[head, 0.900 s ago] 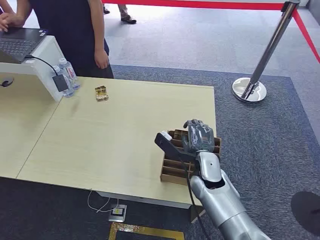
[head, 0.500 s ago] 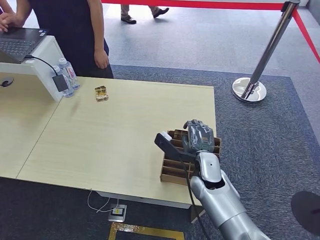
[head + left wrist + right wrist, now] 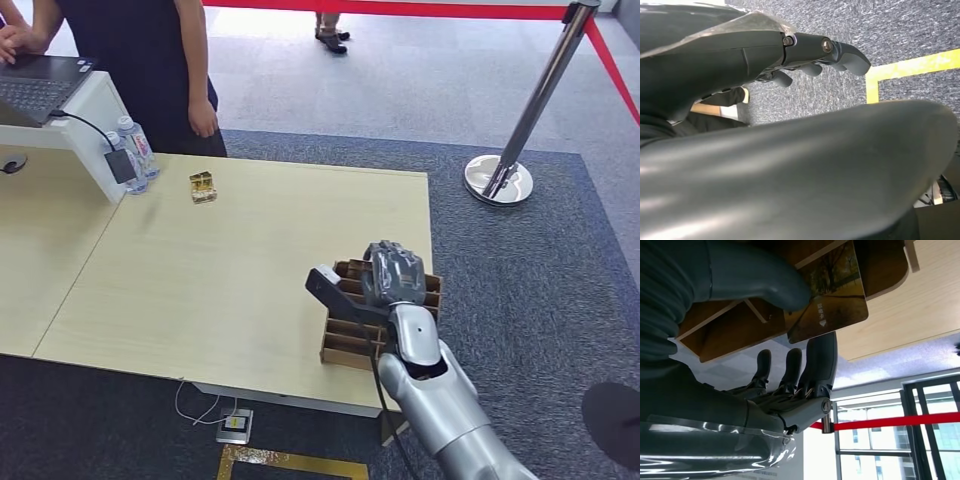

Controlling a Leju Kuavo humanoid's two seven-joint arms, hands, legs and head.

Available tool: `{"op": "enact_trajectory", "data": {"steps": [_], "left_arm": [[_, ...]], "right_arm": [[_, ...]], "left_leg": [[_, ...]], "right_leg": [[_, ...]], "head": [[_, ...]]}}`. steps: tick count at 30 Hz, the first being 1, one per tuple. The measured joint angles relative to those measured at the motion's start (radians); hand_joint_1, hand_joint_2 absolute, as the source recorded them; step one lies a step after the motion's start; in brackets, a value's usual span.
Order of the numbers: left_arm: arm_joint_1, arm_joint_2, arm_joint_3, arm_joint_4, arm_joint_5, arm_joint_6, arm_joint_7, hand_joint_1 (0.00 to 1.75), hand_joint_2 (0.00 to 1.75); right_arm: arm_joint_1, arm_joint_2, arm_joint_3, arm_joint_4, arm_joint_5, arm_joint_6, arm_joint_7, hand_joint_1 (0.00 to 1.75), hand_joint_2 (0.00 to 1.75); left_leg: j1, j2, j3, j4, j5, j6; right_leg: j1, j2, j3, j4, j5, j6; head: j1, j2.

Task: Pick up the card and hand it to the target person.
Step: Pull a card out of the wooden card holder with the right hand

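Almost still since before, the right hand (image 3: 392, 273) pinches the card (image 3: 828, 295) over the wooden rack (image 3: 343, 340); left hand (image 3: 817, 55) fingers loosely apart.

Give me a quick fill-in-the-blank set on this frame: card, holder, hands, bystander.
1. The card is pinched by the robot's ____ hand.
2. That hand is over the brown slotted holder at the table's ____ corner nearest the robot.
3. Two water ____ stand by the white stand at the table's far side.
4. The left hand holds ____.

Missing words: right; right; bottles; nothing
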Motion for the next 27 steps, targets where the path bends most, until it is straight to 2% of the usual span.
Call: {"op": "enact_trajectory", "data": {"steps": [3, 5, 14, 19, 27], "left_arm": [[0.0, 0.001, -0.002, 0.0, -0.005, -0.006, 0.005, 0.0, 0.0], [0.0, 0.001, -0.002, 0.0, -0.006, -0.009, 0.008, 0.0, 0.0], [0.0, 0.001, -0.003, 0.0, -0.005, -0.005, 0.008, 0.0, 0.0], [0.0, 0.001, -0.003, 0.0, -0.003, -0.005, 0.007, 0.0, 0.0], [0.0, 0.001, -0.003, 0.0, -0.002, -0.004, 0.003, 0.0, 0.0]], "right_arm": [[0.003, 0.001, 0.0, -0.002, 0.002, 0.0, 0.0, 1.3, 1.75], [0.006, 0.001, 0.0, -0.006, 0.003, 0.0, 0.0, 1.45, 1.75], [0.024, 0.001, 0.0, -0.042, 0.018, -0.002, -0.001, 1.51, 1.75], [0.03, 0.0, 0.0, -0.059, 0.021, -0.002, -0.002, 1.73, 1.75], [0.034, 0.0, 0.0, -0.086, 0.02, -0.004, -0.018, 1.75, 1.75]], "left_leg": [[0.0, 0.0, 0.0, 0.0, 0.0, 0.0], [0.0, 0.0, 0.0, 0.0, 0.0, 0.0], [0.0, 0.0, 0.0, 0.0, 0.0, 0.0], [0.0, 0.0, 0.0, 0.0, 0.0, 0.0], [0.0, 0.0, 0.0, 0.0, 0.0, 0.0]], "right_leg": [[0.0, 0.0, 0.0, 0.0, 0.0, 0.0], [0.0, 0.0, 0.0, 0.0, 0.0, 0.0], [0.0, 0.0, 0.0, 0.0, 0.0, 0.0], [0.0, 0.0, 0.0, 0.0, 0.0, 0.0], [0.0, 0.0, 0.0, 0.0, 0.0, 0.0]], "head": [[0.0, 0.0], [0.0, 0.0], [0.0, 0.0], [0.0, 0.0], [0.0, 0.0]]}}
